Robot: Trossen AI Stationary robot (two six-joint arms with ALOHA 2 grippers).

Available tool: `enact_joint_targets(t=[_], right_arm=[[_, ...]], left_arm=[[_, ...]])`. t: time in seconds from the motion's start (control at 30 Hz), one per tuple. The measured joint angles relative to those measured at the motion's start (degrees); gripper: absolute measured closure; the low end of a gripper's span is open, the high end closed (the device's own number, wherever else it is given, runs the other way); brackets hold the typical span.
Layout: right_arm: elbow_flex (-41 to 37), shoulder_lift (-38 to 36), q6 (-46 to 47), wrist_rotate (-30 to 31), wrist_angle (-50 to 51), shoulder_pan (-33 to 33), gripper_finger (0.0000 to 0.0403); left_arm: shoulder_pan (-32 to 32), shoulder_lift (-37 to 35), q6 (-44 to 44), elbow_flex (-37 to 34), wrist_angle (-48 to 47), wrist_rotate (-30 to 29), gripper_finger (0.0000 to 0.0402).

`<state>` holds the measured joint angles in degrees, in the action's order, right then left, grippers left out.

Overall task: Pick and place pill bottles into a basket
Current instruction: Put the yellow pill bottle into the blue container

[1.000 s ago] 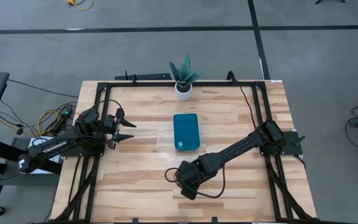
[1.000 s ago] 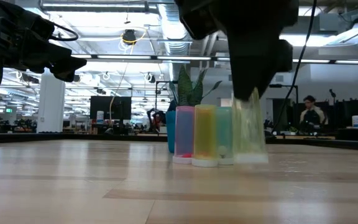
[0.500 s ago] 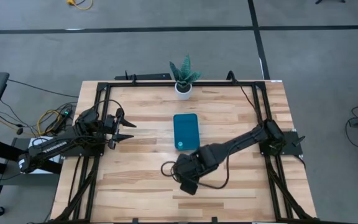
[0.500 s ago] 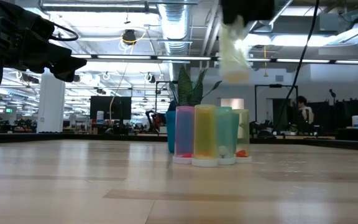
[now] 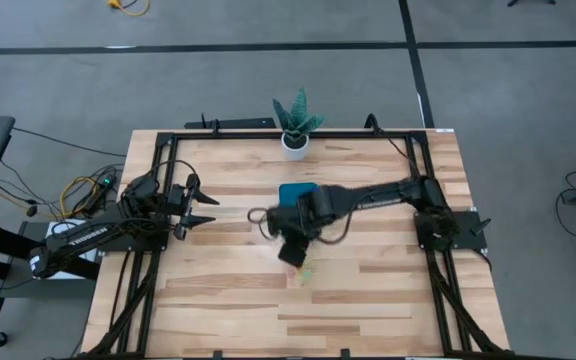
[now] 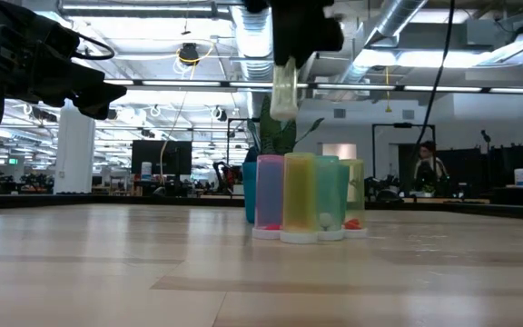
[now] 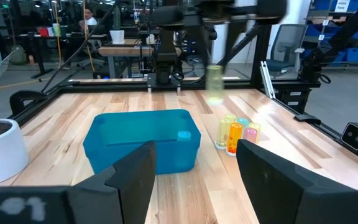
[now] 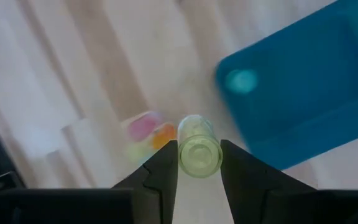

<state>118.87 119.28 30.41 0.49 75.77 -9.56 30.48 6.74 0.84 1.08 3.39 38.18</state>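
Right gripper (image 8: pixel 199 163): fingers clamped on a pale translucent yellow-green pill bottle (image 8: pixel 199 152) — carried upright above the wooden surface (image 5: pixel 388 290), just short of the teal rectangular plastic basket (image 7: pixel 143 142).
Remaining bottles (image 6: pixel 307 209): clustered upright, awaiting pickup.
Left gripper (image 5: pixel 204 208): fingers spread, empty — parked aside.

setting: robotics lab or test bay inside a large open-plan industrial office. evidence: light wooden surface (image 5: pixel 368 290) fitted with a black metal frame (image 5: pixel 163 140) that carries two dark arms; loose cables (image 5: pixel 78 190) run off its left edge. grey floor (image 5: pixel 508 90) marked with black tape lines (image 5: pixel 268 46). exposed silver ducting (image 6: pixel 252 36) and strip lights on the ceiling. beyond the surface: rows of desks with monitors (image 6: pixel 162 156), an office chair (image 7: pixel 284 53), blue storage bins (image 7: pixel 347 53), a person (image 6: pixel 428 166) standing far back. a potted plant (image 5: pixel 296 122) sits at the far edge.
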Motion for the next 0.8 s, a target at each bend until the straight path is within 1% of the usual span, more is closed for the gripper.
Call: enact_joint_targets(t=[0.2,0.37,0.47,0.6,0.8], right_arm=[[0.0,0.0,-5.24,0.04,0.78,5.25,0.03],[0.0,0.0,-8.29,1.16,0.65,7.71,0.03],[-0.02,0.0,-8.57,3.01,0.64,7.98,0.03],[-0.02,0.0,-9.49,3.99,0.54,7.99,0.03],[-0.04,0.0,-9.48,4.31,0.5,7.45,0.03]], left_arm=[[-0.01,-0.01,0.0,0.0,0.0,0.0,0.0189],[0.0,-0.02,0.0,0.0,-0.01,0.0,0.0189],[0.0,-0.02,0.0,0.0,-0.01,0.0,0.0189],[0.0,-0.02,0.0,0.0,0.0,0.0,0.0189],[-0.01,-0.02,0.0,0.0,0.0,0.0,0.0189]])
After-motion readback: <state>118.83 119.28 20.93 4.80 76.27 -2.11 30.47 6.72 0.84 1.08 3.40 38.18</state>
